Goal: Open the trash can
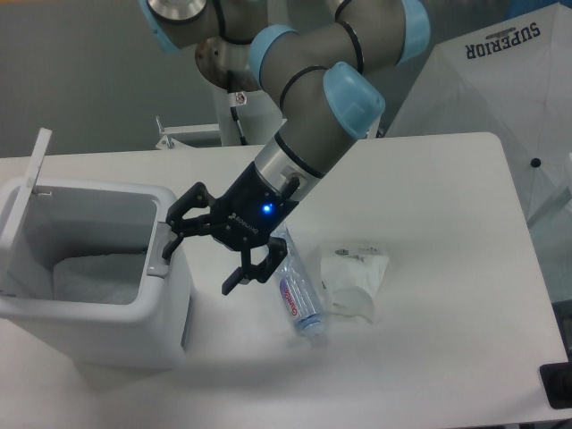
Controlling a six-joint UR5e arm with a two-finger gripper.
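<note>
From the fixed camera, the trash can (98, 295) stands at the left of the tabletop (447, 357) with its lid (22, 210) tipped upright at the far left and the liner bag (94, 277) showing inside. The hand (204, 243), fingers spread apart and holding nothing, sits just right of the bin, its upper fingertip at the grey latch button (163, 250); whether it presses there is hard to tell. With the lid up, the step looks done: best to lift straight away from the rim, avoiding the bottle (295, 295) and crumpled wrapper (353, 277) near the wrist.
</note>
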